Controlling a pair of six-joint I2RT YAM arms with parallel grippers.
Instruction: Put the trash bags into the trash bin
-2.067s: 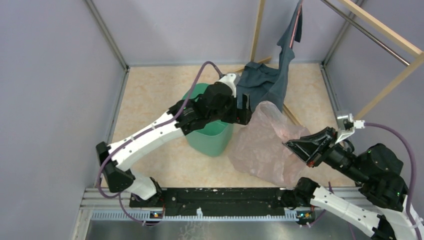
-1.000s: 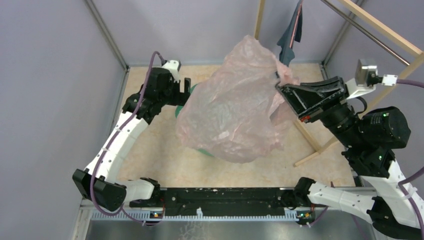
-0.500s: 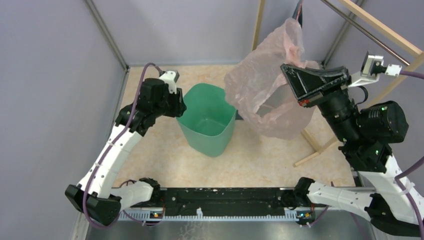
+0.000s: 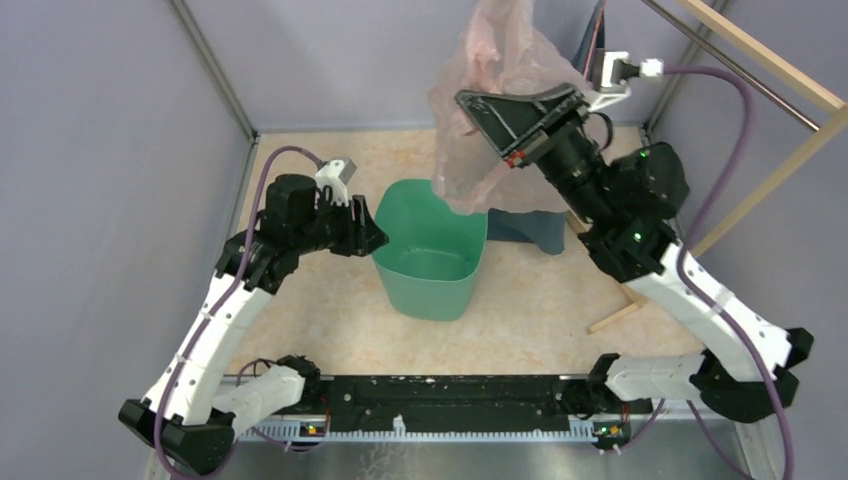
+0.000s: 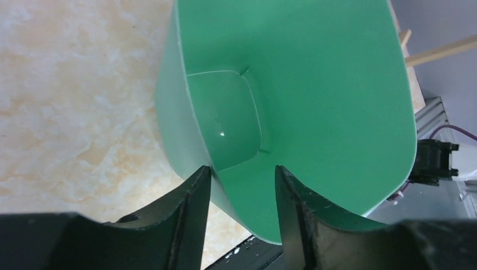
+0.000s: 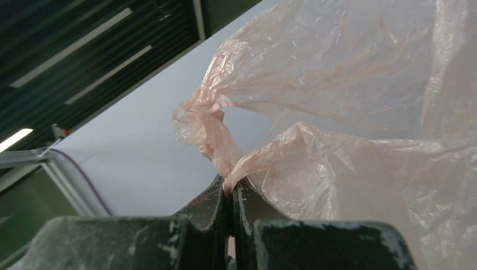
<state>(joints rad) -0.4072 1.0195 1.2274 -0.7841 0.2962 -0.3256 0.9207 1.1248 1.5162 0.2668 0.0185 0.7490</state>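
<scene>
The mint-green trash bin [image 4: 430, 260] stands upright in the middle of the floor, its inside bare. My left gripper [image 4: 376, 238] is open at the bin's left rim. In the left wrist view its fingers [image 5: 188, 216] straddle the bin [image 5: 315, 84] wall, one outside and one inside. My right gripper [image 4: 466, 100] is shut on a twisted corner of the pale-pink trash bag [image 4: 495, 60] and holds it high above the bin's back right edge. The bag's lower end hangs just over the rim. The right wrist view shows the bag [image 6: 360, 112] pinched at the fingertips [image 6: 222, 194].
A dark blue-grey garment [image 4: 535, 225] lies on the floor behind the bin's right side, part of it hanging at the back [image 4: 590, 40]. A wooden frame [image 4: 760, 60] stands at the right, with a rail [image 4: 620, 315] on the floor. Grey walls enclose the cell.
My right arm has swung the bag up and left, from the right side to above the bin's back edge. My left gripper has moved across to the bin's left rim.
</scene>
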